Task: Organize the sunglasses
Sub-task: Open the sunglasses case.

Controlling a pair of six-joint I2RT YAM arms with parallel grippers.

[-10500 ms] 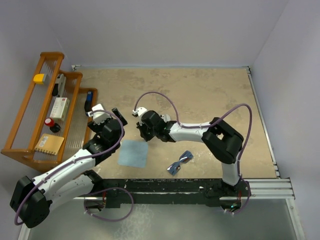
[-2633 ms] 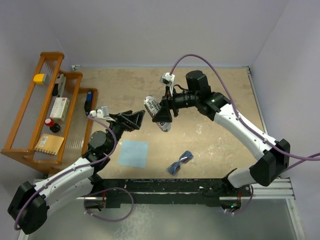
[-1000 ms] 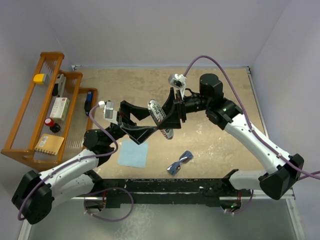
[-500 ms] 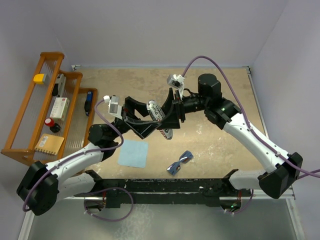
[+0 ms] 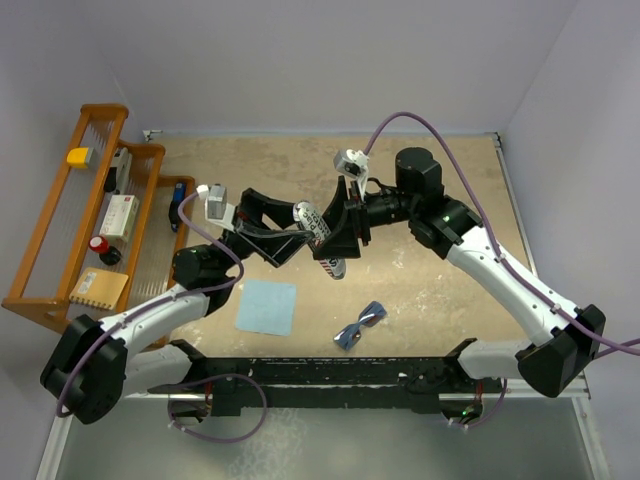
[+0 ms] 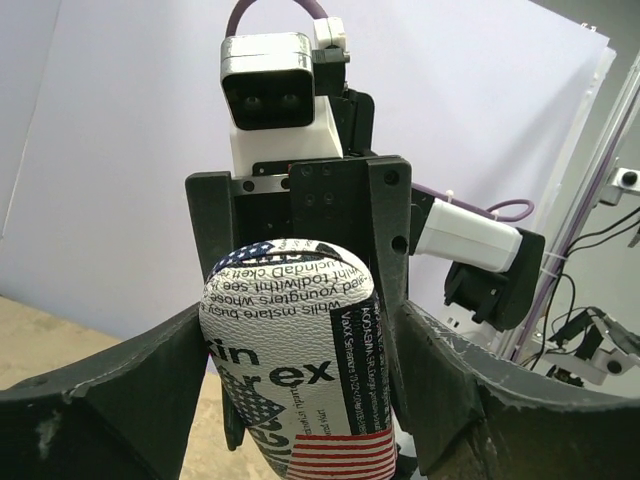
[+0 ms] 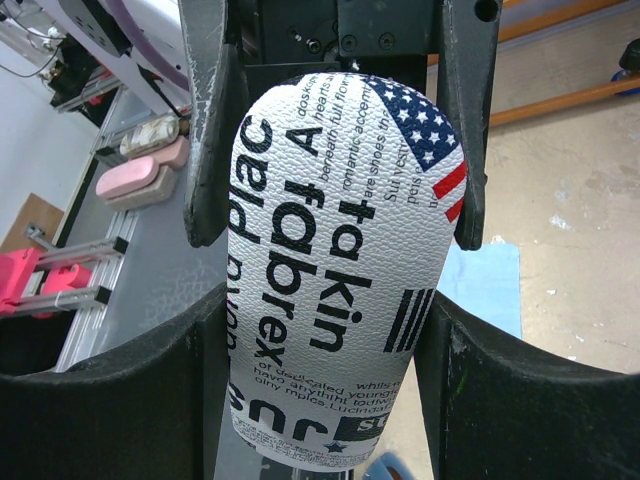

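- Where the table [image 5: 250, 165] meets the left wall, a wooden rack [image 5: 104, 110] stands with small things on its shelves, among them a yellow block [image 5: 78, 156], a white box [image 5: 118, 215] and a tan pad [image 5: 98, 288].
- A light-blue cloth [image 5: 267, 306] lies flat on the table near the front edge, just right of the left arm's forearm.
- The left end effector [image 5: 288, 240] is raised off the table, behind the cloth in the top view, and points right toward the other arm. Its fingers stand on either side of one end of the case [image 5: 312, 224], flush with its sides in both wrist views. Whether they press on it cannot be told.
- The case, white with black print and a stars-and-stripes patch, hangs tilted in the air between the two arms, clear of the table.
- The right end effector [image 5: 332, 238] faces left and is clamped on the other end of the case, one finger on each side. Its fingers flank the same two sides of the case as the left fingers do.
- The sunglasses [image 5: 360, 325] lie on the table near the front edge, right of the cloth and apart from it. In the top view they sit nearer the arm bases than the held case, well apart from both end effectors.
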